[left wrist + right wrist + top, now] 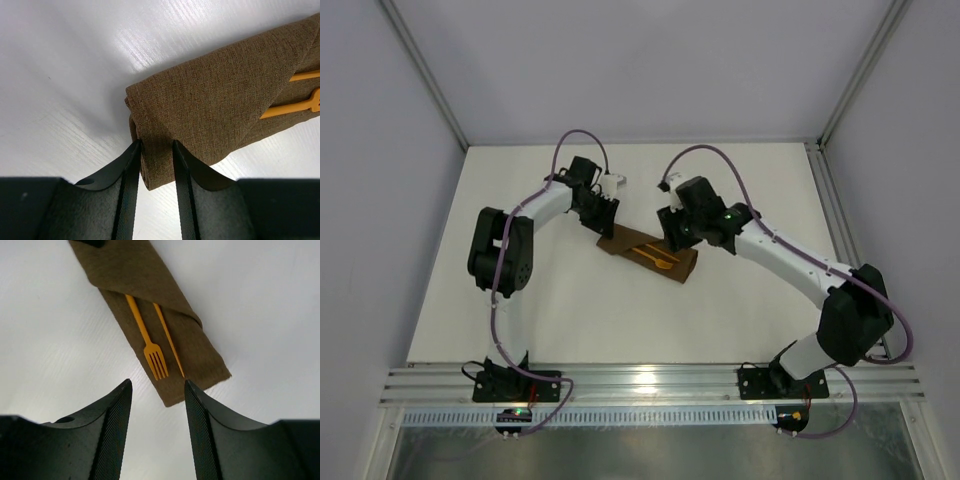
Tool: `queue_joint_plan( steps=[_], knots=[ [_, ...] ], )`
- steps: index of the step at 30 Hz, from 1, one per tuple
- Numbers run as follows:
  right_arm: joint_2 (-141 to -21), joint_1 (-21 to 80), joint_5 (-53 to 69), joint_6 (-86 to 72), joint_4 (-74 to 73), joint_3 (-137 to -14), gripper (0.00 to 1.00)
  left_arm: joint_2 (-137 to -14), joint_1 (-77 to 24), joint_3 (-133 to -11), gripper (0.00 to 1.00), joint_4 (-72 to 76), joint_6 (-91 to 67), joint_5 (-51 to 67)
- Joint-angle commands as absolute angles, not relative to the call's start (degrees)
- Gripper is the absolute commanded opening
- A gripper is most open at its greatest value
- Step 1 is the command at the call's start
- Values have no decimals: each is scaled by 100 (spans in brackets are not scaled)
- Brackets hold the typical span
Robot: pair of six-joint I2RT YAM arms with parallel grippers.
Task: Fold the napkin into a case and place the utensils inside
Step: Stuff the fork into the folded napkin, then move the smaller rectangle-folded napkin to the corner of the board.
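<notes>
The napkin lies as a narrow dark brown case point(650, 257) slanting across the table's middle. Two orange utensils point(658, 258) lie in it, their handles under a diagonal flap. In the right wrist view the fork point(149, 342) and the plain pointed piece point(169, 340) stick out onto the case point(200, 357). My left gripper point(607, 228) is at the case's far left end. In the left wrist view it point(155, 147) is partly open at the folded end of the case point(215, 95). My right gripper point(157, 390) is open and empty, above the table beside the tine end of the case.
The white table point(570, 320) is bounded by an aluminium rail point(650, 382) along the near edge and white walls with frame posts at the back and sides. The right arm point(790, 262) reaches in from the near right.
</notes>
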State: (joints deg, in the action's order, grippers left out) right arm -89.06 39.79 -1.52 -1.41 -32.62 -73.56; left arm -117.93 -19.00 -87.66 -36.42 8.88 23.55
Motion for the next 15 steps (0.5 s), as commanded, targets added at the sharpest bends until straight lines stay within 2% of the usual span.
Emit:
queue_joint_plan(
  steps=[1,3,4,7,15],
  knots=[
    [-8544,3175,253,-2204,-2972,-6287,50,-11672,-1907,-8754,34,-3472,791,2373],
    [-8123,2778,561,-2713,-2542,-5463,54,-11663,-1907,-8745,36,-3480,782,2356],
    [-7999,2699,649,-2838,-2201,-5249,64,-11646,-1907,-8728,36,-3480,782,2355],
    [-7743,2567,702,-3006,-1847,-4756,68,-11593,-1907,-8675,37,-3454,765,2347],
    [-8358,2268,1450,-3190,-626,-4290,65,-11584,-1907,-8649,38,-3410,729,2294]
  ],
)
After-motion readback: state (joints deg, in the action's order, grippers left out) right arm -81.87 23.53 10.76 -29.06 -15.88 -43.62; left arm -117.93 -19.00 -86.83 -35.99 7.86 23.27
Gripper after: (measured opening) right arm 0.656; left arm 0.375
